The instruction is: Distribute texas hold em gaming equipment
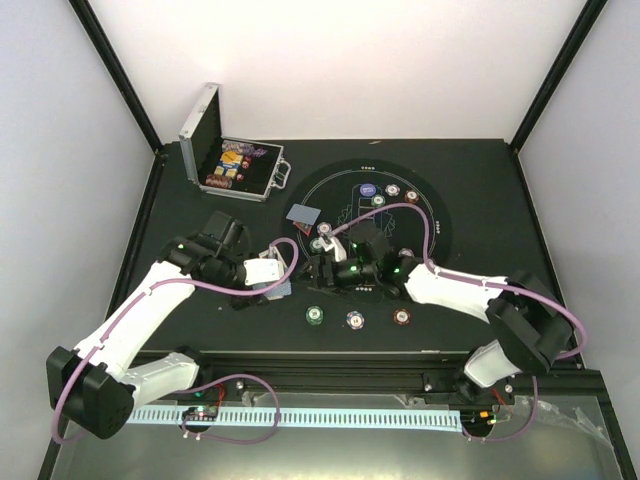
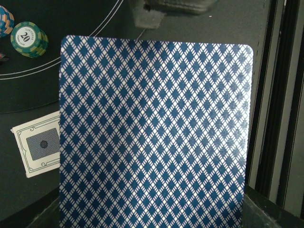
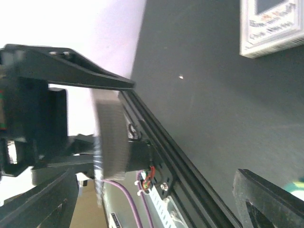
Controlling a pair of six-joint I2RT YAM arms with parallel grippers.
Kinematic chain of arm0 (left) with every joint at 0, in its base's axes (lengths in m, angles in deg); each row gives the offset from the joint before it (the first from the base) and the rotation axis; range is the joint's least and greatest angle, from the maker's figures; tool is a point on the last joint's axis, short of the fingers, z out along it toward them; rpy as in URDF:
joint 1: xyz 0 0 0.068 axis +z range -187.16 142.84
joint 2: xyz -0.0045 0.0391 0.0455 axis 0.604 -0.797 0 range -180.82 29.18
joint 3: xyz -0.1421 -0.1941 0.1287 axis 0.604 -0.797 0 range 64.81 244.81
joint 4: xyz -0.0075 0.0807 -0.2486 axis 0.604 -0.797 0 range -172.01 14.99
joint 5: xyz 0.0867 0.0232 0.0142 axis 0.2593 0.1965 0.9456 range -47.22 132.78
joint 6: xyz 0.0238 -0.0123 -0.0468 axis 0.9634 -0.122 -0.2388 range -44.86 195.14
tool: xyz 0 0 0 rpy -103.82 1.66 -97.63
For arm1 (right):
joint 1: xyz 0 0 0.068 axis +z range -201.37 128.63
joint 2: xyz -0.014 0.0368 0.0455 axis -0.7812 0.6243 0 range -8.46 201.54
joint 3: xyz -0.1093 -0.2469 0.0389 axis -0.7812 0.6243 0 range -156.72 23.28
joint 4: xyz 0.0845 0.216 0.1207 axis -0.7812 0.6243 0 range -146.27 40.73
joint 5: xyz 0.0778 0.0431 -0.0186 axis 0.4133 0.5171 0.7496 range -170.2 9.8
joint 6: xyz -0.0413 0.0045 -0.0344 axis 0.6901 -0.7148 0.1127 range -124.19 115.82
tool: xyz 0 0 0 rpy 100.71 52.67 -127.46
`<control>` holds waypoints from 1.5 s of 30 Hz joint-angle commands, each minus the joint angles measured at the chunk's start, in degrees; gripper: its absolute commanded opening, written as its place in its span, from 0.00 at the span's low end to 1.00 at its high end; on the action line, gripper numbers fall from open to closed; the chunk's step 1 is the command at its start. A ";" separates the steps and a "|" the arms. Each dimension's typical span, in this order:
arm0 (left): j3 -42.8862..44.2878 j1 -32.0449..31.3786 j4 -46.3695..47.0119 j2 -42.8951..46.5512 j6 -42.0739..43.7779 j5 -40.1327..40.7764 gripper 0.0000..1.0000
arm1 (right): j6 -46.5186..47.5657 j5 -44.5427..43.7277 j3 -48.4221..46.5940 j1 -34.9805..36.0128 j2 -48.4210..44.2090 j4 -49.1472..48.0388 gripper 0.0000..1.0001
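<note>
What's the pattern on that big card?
Blue-and-white diamonds cover the card, clearest in the left wrist view.

The playing card (image 2: 154, 133) looks glossy and smooth; the tabletop (image 1: 480, 190) — matt black; the case (image 1: 200, 130) — silvery metal.

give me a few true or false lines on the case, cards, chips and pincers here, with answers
1. The silver case stands open. True.
2. The left pincer holds a deck of blue diamond-backed cards. True.
3. The chip row nearest the arm bases is all green. False: it runs green, blue-white, dark red.
4. The green chip stack in the left wrist view is marked 50. False: it is marked 20.
5. The right pincer is clamped on a chip. False: its jaws stand open with nothing gripped.
</note>
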 commanded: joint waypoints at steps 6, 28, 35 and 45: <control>2.53 0.41 -0.49 -0.12 -0.31 -1.38 0.02 | -4.43 0.13 -4.02 4.11 4.87 -9.73 0.92; 2.98 0.39 -0.69 0.52 -0.08 -1.11 0.02 | -3.60 0.06 -9.15 5.95 14.22 -7.34 0.73; 2.97 0.41 -0.48 0.51 -0.18 -1.30 0.02 | -3.11 -0.64 -5.95 4.38 11.73 -7.21 0.61; 2.72 0.48 -0.24 0.56 -0.26 -1.20 0.02 | 2.41 -2.69 -8.05 3.60 6.72 3.40 0.44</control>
